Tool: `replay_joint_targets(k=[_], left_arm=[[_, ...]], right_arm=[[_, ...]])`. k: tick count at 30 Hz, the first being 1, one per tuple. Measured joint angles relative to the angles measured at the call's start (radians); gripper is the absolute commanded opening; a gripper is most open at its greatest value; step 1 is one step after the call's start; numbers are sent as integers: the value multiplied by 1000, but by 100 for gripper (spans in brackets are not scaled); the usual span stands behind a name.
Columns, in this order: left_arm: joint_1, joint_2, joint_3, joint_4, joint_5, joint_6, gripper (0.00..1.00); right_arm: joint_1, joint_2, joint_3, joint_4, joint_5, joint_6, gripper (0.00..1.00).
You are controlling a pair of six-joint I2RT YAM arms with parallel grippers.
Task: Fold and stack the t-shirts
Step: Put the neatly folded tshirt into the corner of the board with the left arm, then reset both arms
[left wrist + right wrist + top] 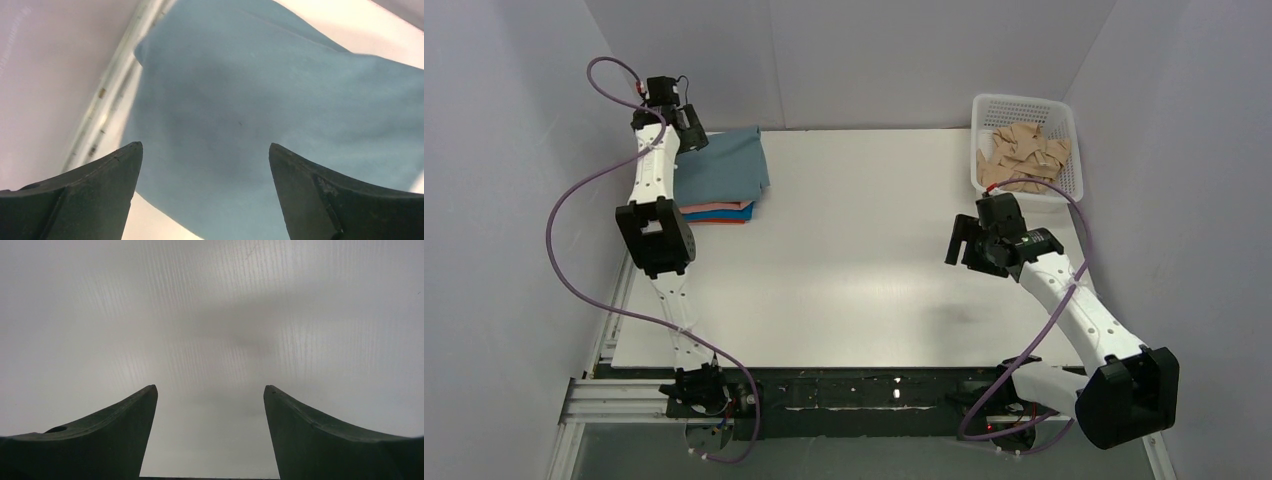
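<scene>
While spread wide: left pincer [206, 150] over folded grey-blue shirt [250, 100] topping 1 stack [721, 211]; right pincer [210, 390] over counter [210, 315].

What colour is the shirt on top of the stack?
Dusty grey-blue. The top shirt shows best in the left wrist view.

Finding no readable text, label, brand, number or sign in any of the three views.
</scene>
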Motion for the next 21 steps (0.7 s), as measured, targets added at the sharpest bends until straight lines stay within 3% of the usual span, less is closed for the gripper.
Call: replay_joint_targets(k=[5,8,13,21], left_arm=[[2,-81,-23,-84,173,-132,98],[-5,-228,-169,-104,278,-223,98],[-83,-644,-683,-48,356,-338,98],[-480,-1111,-1326,69,323,-408,98]], right_arm=[[0,-56,0,11,5,0,89],[0,-110,-14,32,14,-2,91],[0,-183,-71,79,29,-3,91],[0,-280,-185,135,36,0,92]])
